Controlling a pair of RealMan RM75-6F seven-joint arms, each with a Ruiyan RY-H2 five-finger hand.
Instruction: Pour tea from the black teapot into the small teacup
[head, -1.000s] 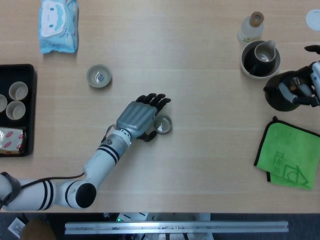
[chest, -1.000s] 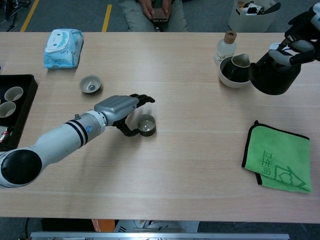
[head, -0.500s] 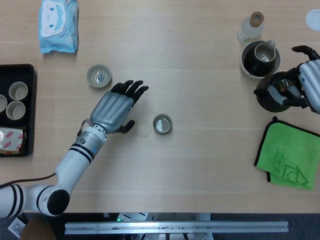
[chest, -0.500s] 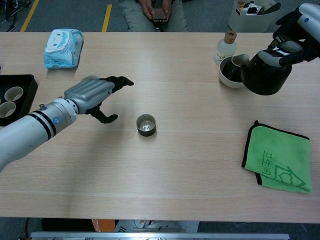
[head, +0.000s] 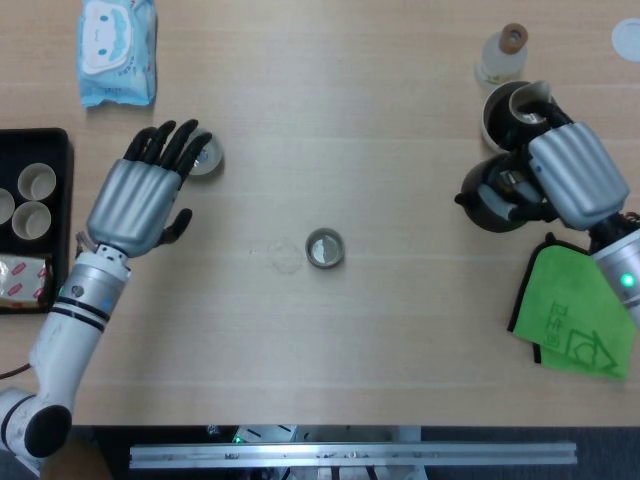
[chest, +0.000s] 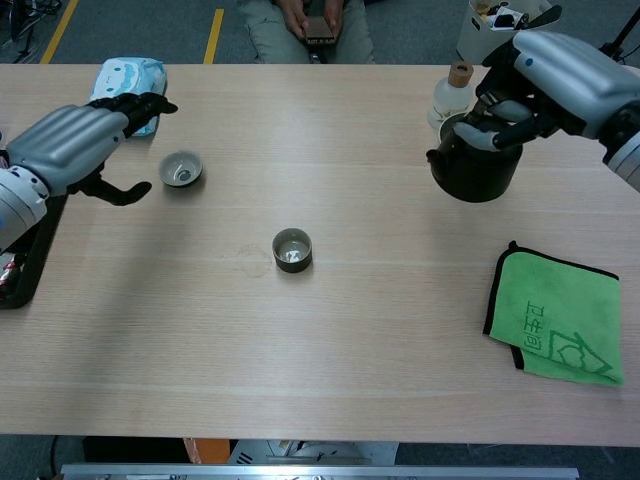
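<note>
The small teacup (head: 324, 248) (chest: 292, 250) stands alone at the middle of the table. My right hand (head: 566, 183) (chest: 541, 82) grips the black teapot (head: 495, 201) (chest: 472, 164) by its top handle and holds it above the table, right of the cup, its spout toward the cup. My left hand (head: 140, 196) (chest: 76, 140) is open with fingers spread, far left of the cup, holding nothing. It hovers beside a second small cup (head: 206, 156) (chest: 181, 169).
A white bowl holding a pitcher (head: 518, 105) and a corked bottle (head: 503, 53) stand behind the teapot. A green cloth (head: 575, 312) (chest: 553, 312) lies at right. A black tray (head: 50, 150) with cups sits at the left edge, a wipes pack (head: 117, 52) behind it.
My left hand has moved away from the teacup and drawn back to the left, fingers spread. My right hand has carried the teapot leftward, toward the cup.
</note>
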